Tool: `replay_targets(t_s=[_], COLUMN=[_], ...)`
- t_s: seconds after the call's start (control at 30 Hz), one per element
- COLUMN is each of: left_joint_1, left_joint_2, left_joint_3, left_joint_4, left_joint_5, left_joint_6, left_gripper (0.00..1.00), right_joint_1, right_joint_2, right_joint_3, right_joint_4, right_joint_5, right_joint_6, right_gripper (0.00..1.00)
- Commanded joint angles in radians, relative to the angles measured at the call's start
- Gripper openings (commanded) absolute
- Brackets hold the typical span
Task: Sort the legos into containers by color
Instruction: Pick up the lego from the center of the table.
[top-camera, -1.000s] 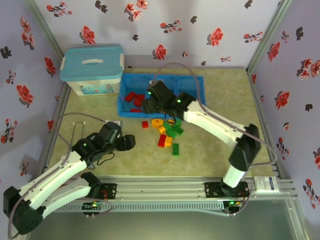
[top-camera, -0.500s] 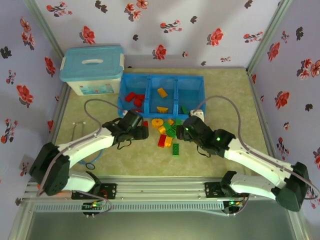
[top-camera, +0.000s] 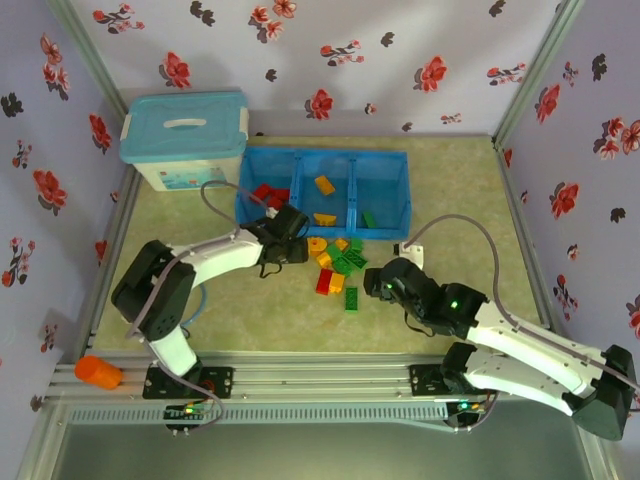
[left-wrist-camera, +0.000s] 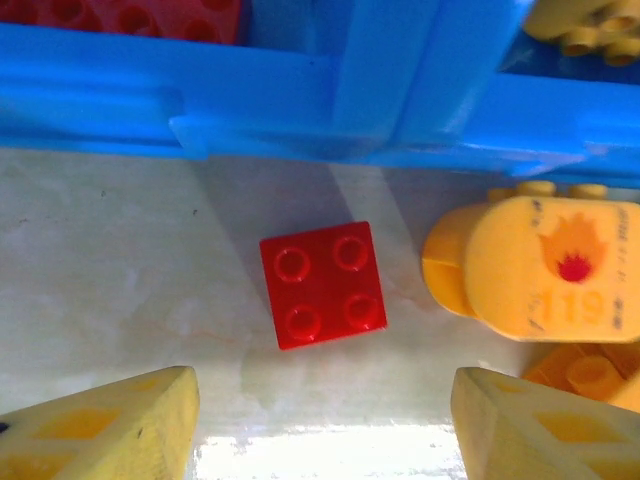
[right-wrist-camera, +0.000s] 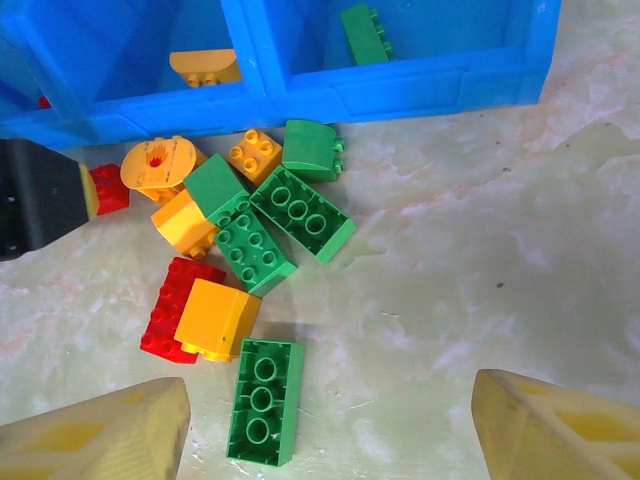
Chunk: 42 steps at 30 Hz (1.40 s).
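Both arms have shifted over the last half second: the left gripper has reached further in, up to the near wall of the blue tray, while the right gripper has drawn back from the pile of legos toward its own base. In the left wrist view the left gripper's yellow fingers stand wide apart and hold nothing. A square four-stud red brick lies flat on the table, centred between them and a little ahead of their tips, touching neither and just short of the tray wall. Just right of it sits a round yellow piece printed with a flame emblem and the number 119. The right gripper's fingers are also spread and empty, hanging over the near edge of the pile. A long green brick lies between them, closer to the left finger, with a red and yellow pair just beyond it. Red bricks sit in the tray's left compartment, yellow ones in the middle and a green one in the right.
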Motion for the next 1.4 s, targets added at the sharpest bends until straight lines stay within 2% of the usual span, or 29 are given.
replay_targets(t_s=[0.0, 0.37, 0.77, 1.0, 1.13, 1.37], left_joint_1=[0.009, 0.015, 0.017, 0.006, -0.005, -0.006], left_joint_2=[0.042, 0.146, 0.176, 0.124, 0.063, -0.127], left_joint_3=[0.051, 0.144, 0.131, 0.096, 0.066, 0.064], left_joint_4=[-0.005, -0.054, -0.053, -0.060, -0.071, -0.122], left_joint_5=[-0.037, -0.086, -0.093, -0.094, -0.094, -0.117], left_joint_6=[0.019, 0.042, 0.038, 0.038, 0.026, 0.051], left_gripper=[0.65, 0.56, 0.42, 0.30, 0.29, 0.29], right_joint_1=[0.012, 0.011, 0.014, 0.014, 0.014, 0.019], right_joint_2=[-0.016, -0.028, -0.036, -0.036, -0.036, -0.036], right_joint_3=[-0.019, -0.030, -0.041, -0.046, -0.047, -0.047], right_joint_4=[0.003, 0.005, 0.010, 0.015, 0.015, 0.016], right_joint_5=[0.040, 0.045, 0.040, 0.040, 0.041, 0.040], right_joint_6=[0.031, 0.031, 0.044, 0.049, 0.051, 0.055], right_gripper=[0.74, 0.72, 0.71, 0.70, 0.69, 0.69])
